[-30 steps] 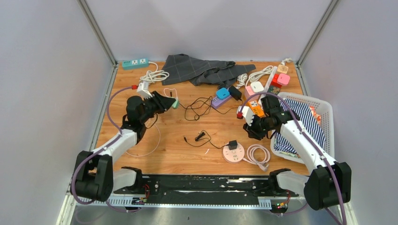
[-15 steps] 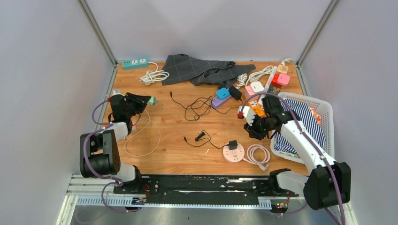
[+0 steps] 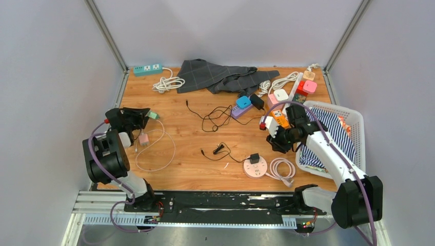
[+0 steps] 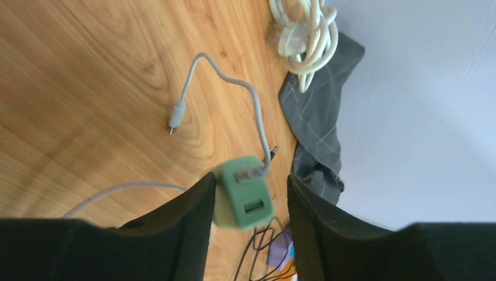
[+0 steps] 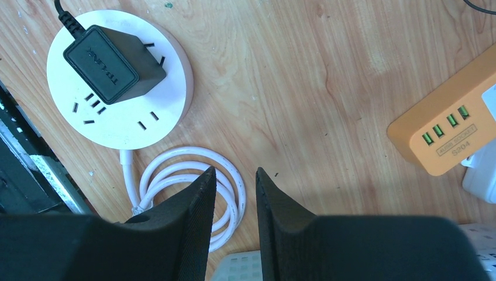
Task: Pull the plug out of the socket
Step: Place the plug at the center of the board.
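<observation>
One wooden table (image 3: 205, 169) fills a booth with pale grey walls (image 3: 51, 77). At its right edge a white basket (image 3: 359, 119) holds a striped cloth (image 3: 333, 130). A grey cloth (image 3: 215, 76) lies at the back, near a teal power strip (image 3: 147, 67). Near the front, a round white socket (image 5: 169, 76) carries a black plug (image 5: 111, 55), with a coiled white cable (image 5: 175, 153) beside it. The right gripper (image 5: 234, 175) hovers over them, fingers narrowly apart and empty. The left gripper (image 4: 250, 184), fingers spread, has a blurred green plug (image 4: 243, 202) loose between them, off any socket.
</observation>
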You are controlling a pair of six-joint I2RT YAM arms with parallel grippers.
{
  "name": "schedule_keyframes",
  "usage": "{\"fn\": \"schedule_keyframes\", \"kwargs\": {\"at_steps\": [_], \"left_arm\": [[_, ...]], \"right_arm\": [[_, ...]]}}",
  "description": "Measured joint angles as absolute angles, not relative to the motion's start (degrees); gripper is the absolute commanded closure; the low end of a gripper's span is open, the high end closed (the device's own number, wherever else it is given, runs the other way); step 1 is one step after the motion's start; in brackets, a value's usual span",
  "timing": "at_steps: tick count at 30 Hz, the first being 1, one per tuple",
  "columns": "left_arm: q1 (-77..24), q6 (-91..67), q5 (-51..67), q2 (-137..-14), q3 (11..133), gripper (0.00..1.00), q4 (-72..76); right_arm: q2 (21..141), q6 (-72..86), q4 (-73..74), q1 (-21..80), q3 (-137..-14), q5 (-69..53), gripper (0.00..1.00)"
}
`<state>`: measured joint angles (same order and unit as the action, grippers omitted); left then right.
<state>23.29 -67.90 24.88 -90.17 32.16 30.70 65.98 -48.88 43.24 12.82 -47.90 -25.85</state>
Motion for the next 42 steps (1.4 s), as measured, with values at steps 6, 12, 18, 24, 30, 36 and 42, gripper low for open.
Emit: {"fn": "schedule_keyframes", "kwargs": {"at_steps": [6, 12, 18, 24, 30, 36, 42], "left_arm": [[24.7, -68.6, 26.3, -90.5, 32.5, 0.36, 30.8], [24.9, -69.2, 27.5, -89.4, 32.4, 0.34, 30.6], [25.1, -69.1, 29.6, -83.2, 32.3, 0.34, 30.7], [22.5, -65.9, 34.3, -76.9, 32.5, 0.33, 30.8], [15.0, -61.3, 40.0, -73.3, 35.2, 0.33, 30.7], [6.0, -56.8, 42.5, -68.7, 36.6, 0.33, 30.7], [-10.7, -50.5, 42.9, -63.2, 37.5, 0.33, 30.6]], "right_arm": [[66.3, -48.9, 43.2, 12.8, -47.6, -25.8, 0.66], [66.3, -48.9, 43.1, 12.8, -47.6, -25.8, 0.66], [66.3, -48.9, 43.1, 12.8, -47.6, -25.9, 0.66], [66.3, -49.3, 43.1, 12.8, -47.1, -26.6, 0.66], [66.3, -49.8, 43.2, 12.8, -47.0, -27.7, 0.66], [66.3, -50.7, 43.4, 12.8, -47.0, -29.4, 0.66], [66.6, -51.0, 43.9, 12.8, -47.0, -31.0, 0.66]]}}
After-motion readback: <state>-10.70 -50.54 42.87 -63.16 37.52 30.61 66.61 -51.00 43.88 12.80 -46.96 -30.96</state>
